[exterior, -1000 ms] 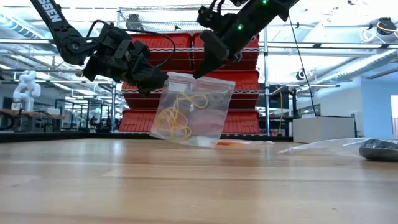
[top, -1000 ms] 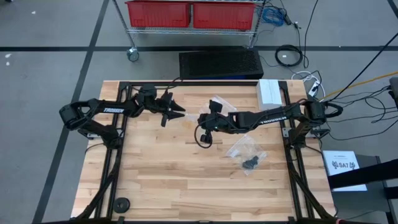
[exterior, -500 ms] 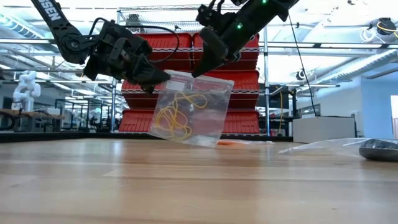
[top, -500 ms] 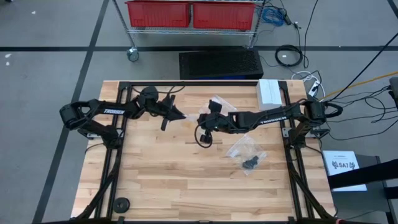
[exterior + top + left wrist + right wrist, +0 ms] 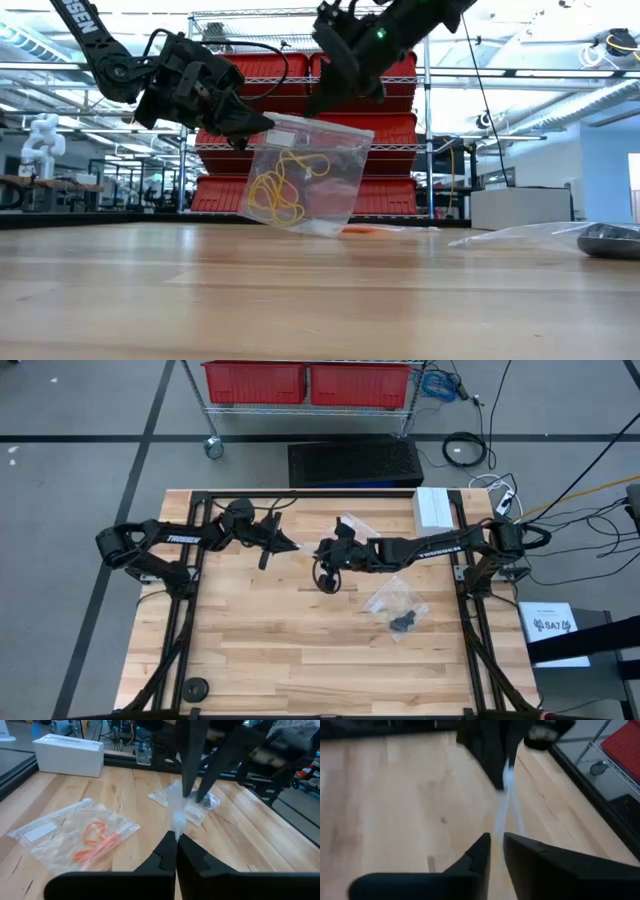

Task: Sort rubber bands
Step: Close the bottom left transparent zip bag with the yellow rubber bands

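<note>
A clear plastic bag (image 5: 325,185) with yellow rubber bands (image 5: 280,192) inside hangs above the table's middle, between my two grippers. My left gripper (image 5: 257,124) is shut on the bag's upper corner on the left-arm side. My right gripper (image 5: 325,100) stands at the bag's top edge farther along. In the right wrist view its fingers (image 5: 482,845) are a narrow gap apart, with the bag's thin edge (image 5: 502,815) running into that gap. Orange rubber bands (image 5: 95,840) lie in a second bag on the table. Black ones (image 5: 402,623) lie in a third. My left gripper pinches the bag's top corner (image 5: 177,820) between its two shut fingertips, coming nearly level from the table's left side. The bag hangs below the fingers, clear of the table. My right gripper has the bag's top edge in its gap; I cannot tell whether the fingers touch it.
A white box (image 5: 432,507) stands at the table's far right. The bag with orange bands (image 5: 352,523) lies just beyond the grippers and the bag with black bands (image 5: 397,603) toward the right near side. A small black round thing (image 5: 195,687) sits at the near left corner.
My left gripper, open around the bag's top corner a second ago, has shut on it and taken hold. My right gripper has rolled a little at the bag's top edge. The bag stays hanging clear of the table in about the same place.
</note>
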Robot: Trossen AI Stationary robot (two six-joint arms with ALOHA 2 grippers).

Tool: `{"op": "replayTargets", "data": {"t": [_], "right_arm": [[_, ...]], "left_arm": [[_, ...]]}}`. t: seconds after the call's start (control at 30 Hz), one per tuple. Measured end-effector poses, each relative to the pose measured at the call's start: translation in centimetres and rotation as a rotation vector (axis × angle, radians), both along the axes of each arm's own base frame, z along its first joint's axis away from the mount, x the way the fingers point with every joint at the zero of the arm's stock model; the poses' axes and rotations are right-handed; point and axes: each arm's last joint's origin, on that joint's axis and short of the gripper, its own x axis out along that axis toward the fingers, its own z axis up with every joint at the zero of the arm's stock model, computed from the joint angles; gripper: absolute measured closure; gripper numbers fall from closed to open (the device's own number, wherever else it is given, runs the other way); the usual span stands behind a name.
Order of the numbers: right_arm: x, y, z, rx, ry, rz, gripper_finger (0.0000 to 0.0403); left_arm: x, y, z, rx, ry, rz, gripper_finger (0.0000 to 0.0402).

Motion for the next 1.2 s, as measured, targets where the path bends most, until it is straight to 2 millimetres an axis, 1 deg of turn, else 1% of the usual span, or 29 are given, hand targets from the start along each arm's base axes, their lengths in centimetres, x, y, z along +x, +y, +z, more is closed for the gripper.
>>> {"op": "replayTargets", "data": {"t": [0.23,0.33,0.37,0.53,0.8,1.03,1.1,1.2], "right_arm": [[0.9,-1.2,1.7,0.069,-0.143,0.028,0.0297],[1.2,-2.2,1.7,0.095,-0.171,0.058,0.0282],[1.2,-2.5,1.5,0.097,-0.164,0.058,0.0280],[1.9,-3.6,0.6,0.120,-0.178,0.100,0.0278],[2.2,-3.8,0.2,0.122,-0.188,0.114,0.0277],[2.6,-4.6,-0.9,0.121,-0.173,0.103,0.0278],[2.5,-4.8,-0.9,0.127,-0.172,0.108,0.0286],[2.5,-5.0,-0.9,0.129,-0.172,0.106,0.0316]], "left_arm": [[0.1,-0.2,0.0,0.016,-0.003,-0.014,0.0400],[0.2,-0.5,0.0,0.023,-0.004,-0.025,0.0400],[0.3,-0.6,0.0,0.023,-0.004,-0.029,0.0400],[0.3,-0.7,-0.1,0.025,0.000,-0.028,0.0401],[0.4,-0.6,-0.1,0.043,0.000,-0.019,0.0401],[0.3,-0.6,-0.1,0.044,0.000,-0.019,0.0401],[0.3,-0.6,-0.1,0.043,0.001,-0.018,0.0401],[0.4,-0.6,-0.1,0.046,-0.001,-0.018,0.0401]]}}
